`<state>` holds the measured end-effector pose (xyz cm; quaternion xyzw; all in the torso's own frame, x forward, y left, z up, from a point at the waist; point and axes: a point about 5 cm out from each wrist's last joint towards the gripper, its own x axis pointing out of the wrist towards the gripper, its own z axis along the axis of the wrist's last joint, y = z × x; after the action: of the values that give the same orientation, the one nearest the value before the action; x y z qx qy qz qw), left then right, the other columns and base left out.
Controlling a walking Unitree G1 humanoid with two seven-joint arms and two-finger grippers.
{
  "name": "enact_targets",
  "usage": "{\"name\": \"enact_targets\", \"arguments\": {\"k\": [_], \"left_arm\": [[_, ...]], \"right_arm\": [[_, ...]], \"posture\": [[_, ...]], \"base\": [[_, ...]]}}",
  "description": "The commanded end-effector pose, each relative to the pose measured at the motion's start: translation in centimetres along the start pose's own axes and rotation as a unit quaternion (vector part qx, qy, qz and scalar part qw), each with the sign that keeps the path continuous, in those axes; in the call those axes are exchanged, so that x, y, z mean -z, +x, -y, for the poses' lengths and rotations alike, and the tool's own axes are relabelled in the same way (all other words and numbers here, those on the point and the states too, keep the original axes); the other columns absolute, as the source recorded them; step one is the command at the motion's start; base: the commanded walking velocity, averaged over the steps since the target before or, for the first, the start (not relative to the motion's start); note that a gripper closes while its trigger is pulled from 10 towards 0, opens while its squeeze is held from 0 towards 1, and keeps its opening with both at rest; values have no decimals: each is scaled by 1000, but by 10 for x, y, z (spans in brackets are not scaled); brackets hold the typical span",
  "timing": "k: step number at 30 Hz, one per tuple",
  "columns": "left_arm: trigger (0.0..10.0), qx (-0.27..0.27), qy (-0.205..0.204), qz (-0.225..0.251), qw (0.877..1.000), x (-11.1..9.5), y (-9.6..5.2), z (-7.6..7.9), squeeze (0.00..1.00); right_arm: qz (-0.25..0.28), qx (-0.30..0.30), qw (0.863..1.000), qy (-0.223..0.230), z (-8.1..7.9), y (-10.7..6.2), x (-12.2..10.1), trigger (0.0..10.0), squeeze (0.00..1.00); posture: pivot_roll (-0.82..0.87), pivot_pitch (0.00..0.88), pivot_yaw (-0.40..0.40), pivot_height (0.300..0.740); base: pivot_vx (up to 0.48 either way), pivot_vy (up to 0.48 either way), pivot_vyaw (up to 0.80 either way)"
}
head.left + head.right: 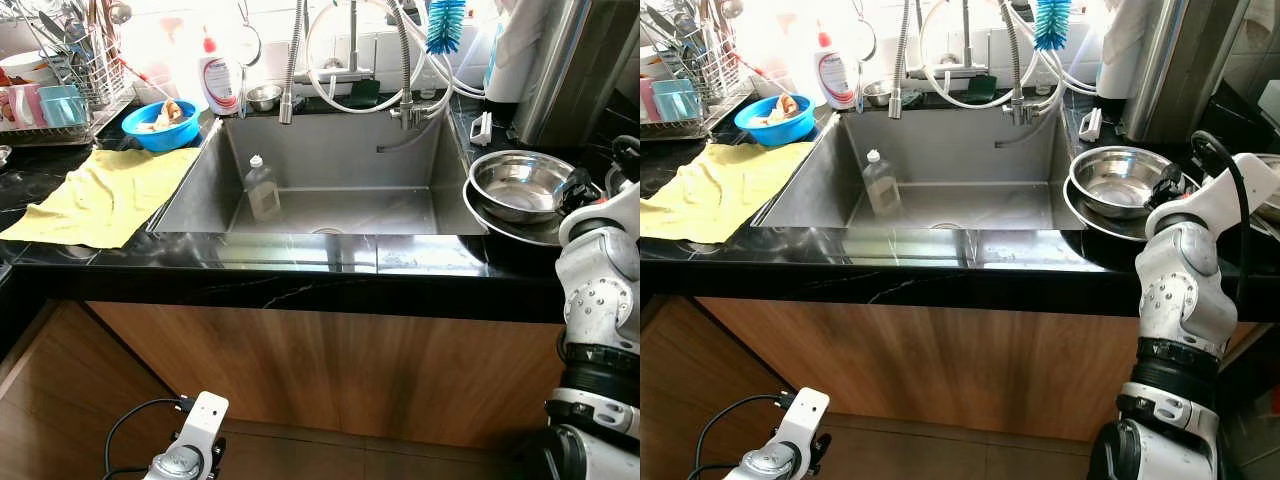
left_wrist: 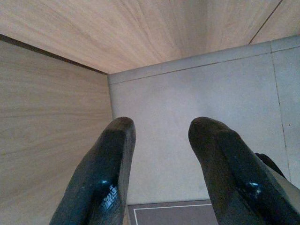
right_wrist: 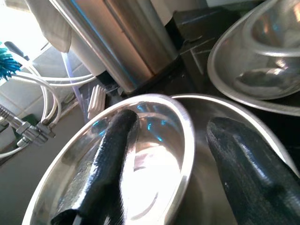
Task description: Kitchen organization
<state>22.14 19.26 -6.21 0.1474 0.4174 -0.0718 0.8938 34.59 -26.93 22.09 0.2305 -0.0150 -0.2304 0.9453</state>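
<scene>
Right gripper (image 3: 168,164) straddling the rim of the steel bowl (image 1: 520,183) on the counter right of the sink (image 1: 330,190).

Its fingers are spread wide, one inside the bowl and one outside its wall, not closed on it. The bowl sits nested in a wider steel pan (image 1: 520,230). The left gripper (image 2: 161,159) hangs low by the wooden cabinet (image 1: 330,370), fingers apart and empty. A clear bottle (image 1: 262,187) stands inside the sink; a yellow cloth (image 1: 105,195) lies on the left counter.

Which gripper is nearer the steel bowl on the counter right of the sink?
Right. The right gripper is open astride the steel bowl's rim, one finger inside, one outside. The left gripper hangs low by the wooden cabinet front, open, far from it.
</scene>
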Motion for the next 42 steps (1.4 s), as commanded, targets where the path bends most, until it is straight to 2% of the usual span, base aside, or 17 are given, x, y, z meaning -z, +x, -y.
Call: {"name": "enact_targets", "arguments": {"k": [1,5,15,20,29,30,31,32,42], "left_arm": [[10000,-5,5,-11,1000,4,-1,-5,0],[10000,-6,4,-11,1000,4,-1,-6,0],[10000,-6,4,-11,1000,4,-1,-6,0],[10000,-4,2,-13,1000,5,-1,-5,0],[10000,-3,3,-14,1000,6,-1,-5,0],[10000,-3,3,-14,1000,6,-1,-5,0],[10000,-3,3,-14,1000,6,-1,-5,0],[10000,-3,3,-14,1000,6,-1,-5,0],[10000,-1,3,-16,1000,6,-1,-4,0]], "right_arm": [[-8,-3,1000,3,-4,2,-1,10000,0],[-17,-2,1000,18,-6,5,-1,10000,0],[-20,-1,1000,21,-7,6,-1,10000,0],[-51,9,997,49,-6,9,8,10000,0],[-61,25,995,72,-3,10,13,10000,0],[-62,23,995,79,-5,11,13,4863,0],[-62,22,995,81,-5,11,13,4863,0],[-62,21,995,82,-6,11,12,0,0],[-65,14,993,94,-12,13,11,0,0]], "posture": [[-131,0,99,740],[-131,0,97,740],[-131,0,97,740],[-127,0,93,740],[-128,0,95,740],[-128,0,95,740],[-128,0,95,740],[-127,0,95,740],[-126,0,94,740]], "base": [[0,0,0],[0,0,0],[0,0,0],[0,0,0],[0,0,0],[0,0,0],[0,0,0],[0,0,0],[0,0,0]]}}
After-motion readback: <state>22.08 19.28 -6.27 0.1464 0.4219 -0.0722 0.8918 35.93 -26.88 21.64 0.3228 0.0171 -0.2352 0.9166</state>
